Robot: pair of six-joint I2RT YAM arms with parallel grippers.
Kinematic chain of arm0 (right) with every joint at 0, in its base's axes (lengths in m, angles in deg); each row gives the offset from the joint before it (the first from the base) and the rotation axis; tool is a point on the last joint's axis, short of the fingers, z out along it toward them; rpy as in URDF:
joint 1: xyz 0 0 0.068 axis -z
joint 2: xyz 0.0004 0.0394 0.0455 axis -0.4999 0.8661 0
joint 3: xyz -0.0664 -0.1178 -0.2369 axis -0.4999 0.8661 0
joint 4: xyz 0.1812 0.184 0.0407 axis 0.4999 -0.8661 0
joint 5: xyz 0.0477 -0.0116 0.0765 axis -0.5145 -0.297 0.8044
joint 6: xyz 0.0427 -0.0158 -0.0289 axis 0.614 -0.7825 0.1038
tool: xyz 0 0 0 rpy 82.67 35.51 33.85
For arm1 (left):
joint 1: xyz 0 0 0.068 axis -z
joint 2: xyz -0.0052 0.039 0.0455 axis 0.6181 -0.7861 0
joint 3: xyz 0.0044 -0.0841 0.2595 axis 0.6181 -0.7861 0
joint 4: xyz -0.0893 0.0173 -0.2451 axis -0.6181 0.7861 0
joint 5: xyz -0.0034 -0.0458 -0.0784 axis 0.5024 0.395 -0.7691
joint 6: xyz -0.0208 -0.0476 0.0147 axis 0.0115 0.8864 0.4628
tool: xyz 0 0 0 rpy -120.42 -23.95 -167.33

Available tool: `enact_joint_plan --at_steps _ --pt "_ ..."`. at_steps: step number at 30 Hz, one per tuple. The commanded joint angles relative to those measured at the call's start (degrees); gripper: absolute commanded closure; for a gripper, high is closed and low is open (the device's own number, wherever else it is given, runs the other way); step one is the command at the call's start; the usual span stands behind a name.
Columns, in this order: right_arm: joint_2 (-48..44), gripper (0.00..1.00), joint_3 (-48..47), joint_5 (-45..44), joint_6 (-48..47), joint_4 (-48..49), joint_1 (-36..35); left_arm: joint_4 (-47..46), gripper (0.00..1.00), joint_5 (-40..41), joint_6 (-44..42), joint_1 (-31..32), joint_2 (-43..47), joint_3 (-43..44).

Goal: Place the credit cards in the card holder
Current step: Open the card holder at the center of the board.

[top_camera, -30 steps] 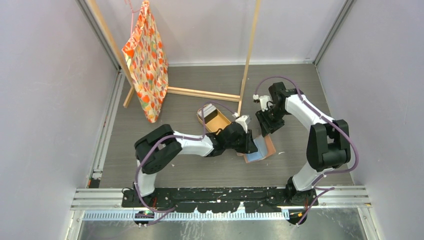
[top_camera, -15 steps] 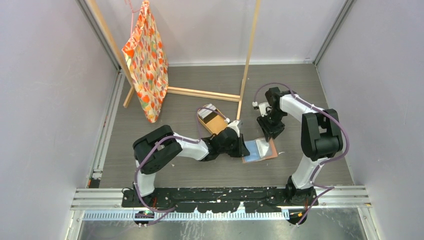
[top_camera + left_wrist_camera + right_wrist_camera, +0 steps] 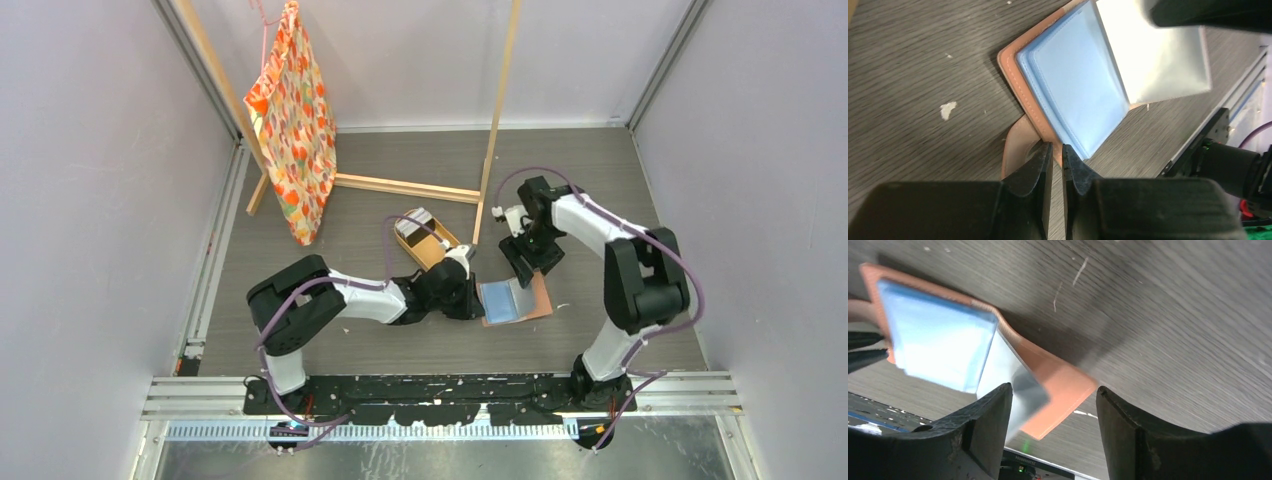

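Observation:
The card holder (image 3: 528,298) lies open on the table, salmon leather outside and glossy blue pockets (image 3: 1073,85) inside. A silvery plastic leaf of the holder stands at an angle over its right half, joined at the fold beside the blue pocket (image 3: 938,345). My left gripper (image 3: 1057,150) is shut on the holder's leather edge beside the snap tab (image 3: 1015,145); it sits at the holder's left side (image 3: 474,297). My right gripper (image 3: 1050,400) hangs open just above the holder's far edge (image 3: 518,268), fingers either side of the silvery leaf (image 3: 1013,385) and gripping nothing.
A tan tray (image 3: 432,245) with cards (image 3: 416,221) stands just behind the left gripper. A wooden rack (image 3: 497,110) with an orange patterned bag (image 3: 293,120) rises at the back. The black base rail (image 3: 440,392) runs along the near edge.
The left arm drew back leftward and its jaws closed tighter on the holder's edge. The right gripper came down over the holder and opened, leaving the silvery leaf there.

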Motion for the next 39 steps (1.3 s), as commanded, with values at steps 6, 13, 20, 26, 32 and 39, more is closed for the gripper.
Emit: enact_joint_plan --at_steps 6,13,20,26,32,39 --pt "-15.4 0.32 1.9 3.5 -2.4 4.5 1.2 8.7 0.85 1.9 -5.1 1.9 5.7 4.9" --pt "-16.6 0.33 1.9 6.4 -1.8 4.6 1.2 7.8 0.83 1.8 -6.5 2.2 6.7 8.1" --pt "-17.0 0.33 1.0 12.1 -0.8 3.2 2.7 7.0 0.83 -1.8 -6.6 1.6 -1.1 14.4" --pt "-18.1 0.34 0.5 16.8 0.5 2.8 4.9 4.2 0.82 -4.5 -6.1 1.3 -2.9 16.8" --pt "-17.7 0.39 0.7 16.2 1.7 3.0 7.4 4.6 0.79 -2.4 -7.9 1.1 -0.1 16.1" --pt "-11.6 0.64 -0.3 14.8 -0.4 -0.8 7.2 6.2 0.55 5.2 -11.9 0.8 8.6 7.9"
